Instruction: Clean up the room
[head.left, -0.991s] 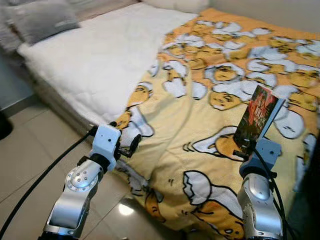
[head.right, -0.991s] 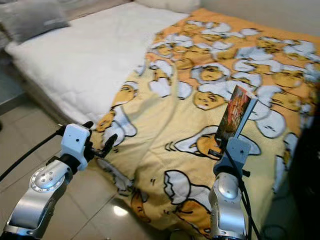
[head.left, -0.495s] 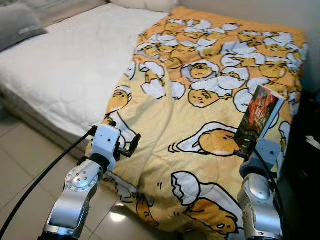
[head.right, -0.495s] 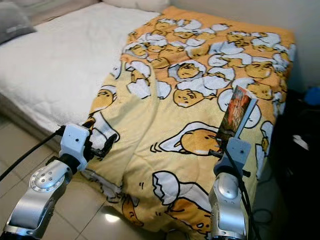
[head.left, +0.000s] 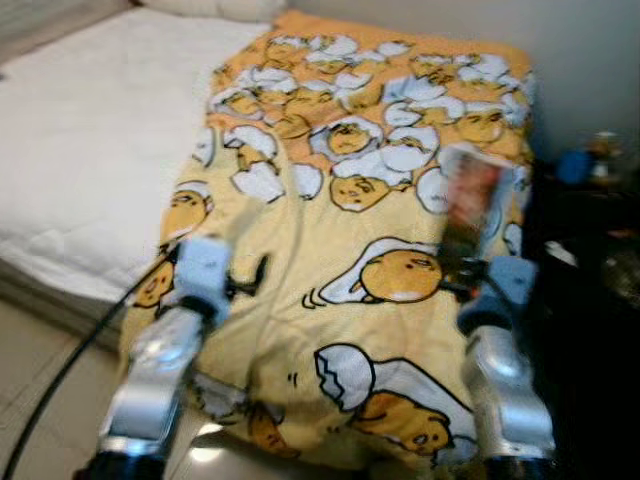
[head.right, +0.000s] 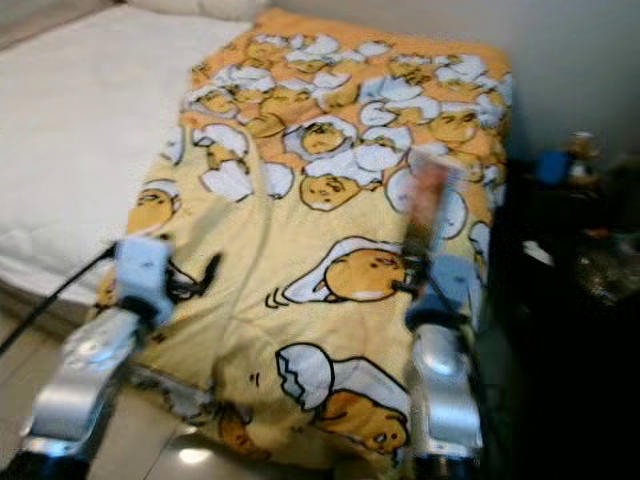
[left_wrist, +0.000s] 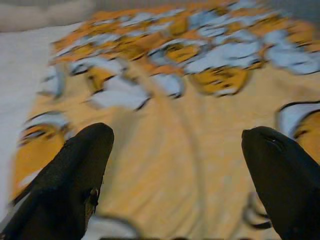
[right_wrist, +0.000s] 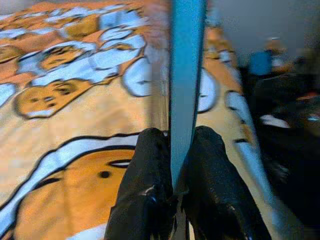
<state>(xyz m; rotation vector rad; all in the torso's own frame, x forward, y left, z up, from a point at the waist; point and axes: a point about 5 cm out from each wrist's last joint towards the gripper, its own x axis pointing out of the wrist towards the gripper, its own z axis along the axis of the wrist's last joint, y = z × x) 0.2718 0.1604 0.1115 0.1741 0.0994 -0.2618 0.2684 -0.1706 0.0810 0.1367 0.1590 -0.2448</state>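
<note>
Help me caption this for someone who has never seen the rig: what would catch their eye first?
First the yellow blanket printed with cartoon eggs, covering the right side of the bed beside the bare white mattress. Next the book, held upright over the blanket in the right gripper, whose fingers pinch its lower edge. The left gripper hangs open above the blanket.

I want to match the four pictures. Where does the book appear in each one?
Left eye view: the book stands upright, right of centre, above the right gripper.
Right eye view: blurred, upright, right of centre.
Left wrist view: open fingers over the blanket; no book there.
Right wrist view: edge-on between the fingers.
Shared landmark: the yellow egg-print blanket.
</note>
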